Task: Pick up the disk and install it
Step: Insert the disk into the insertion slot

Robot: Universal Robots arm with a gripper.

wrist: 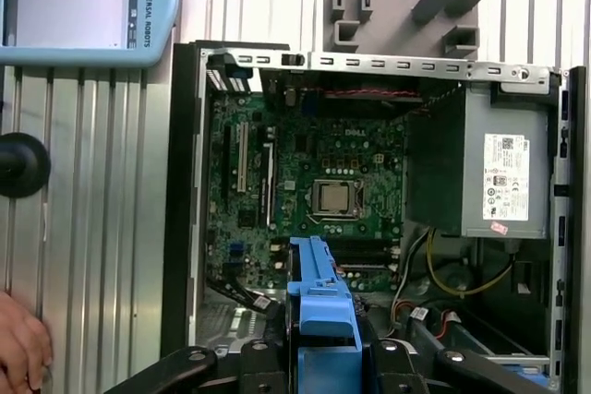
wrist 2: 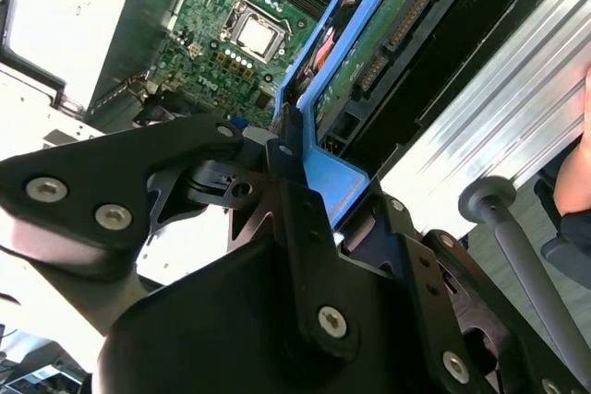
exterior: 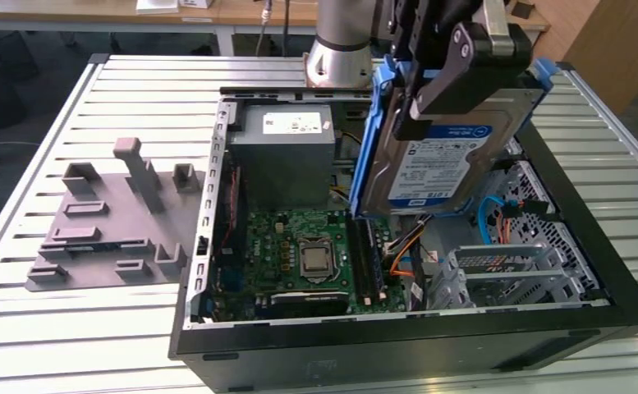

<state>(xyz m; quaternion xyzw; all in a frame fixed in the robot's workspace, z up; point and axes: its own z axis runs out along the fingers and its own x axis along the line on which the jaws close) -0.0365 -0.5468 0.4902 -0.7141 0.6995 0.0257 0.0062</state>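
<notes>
Overhead, the jaws were clenched on the disk [exterior: 439,168], pinching the top of its blue carrier frame [wrist: 320,294], as both wrist views showed. The disk hung on edge and slightly tilted above the open computer case [exterior: 406,349], its white-and-blue label turned toward the exterior camera. Its lower edge hovered over the orange cables [exterior: 403,246] between the motherboard [exterior: 291,246] and the metal drive cage [exterior: 516,275], clear of the cage. The grey power supply box [exterior: 286,156] sat at the case's far end. A grey moulded fixture [exterior: 111,226] lay on the slatted worktop [exterior: 34,328] on the exterior view's left. In the first wrist view, a person's hand [wrist: 18,350] rested on the worktop outside the case.
</notes>
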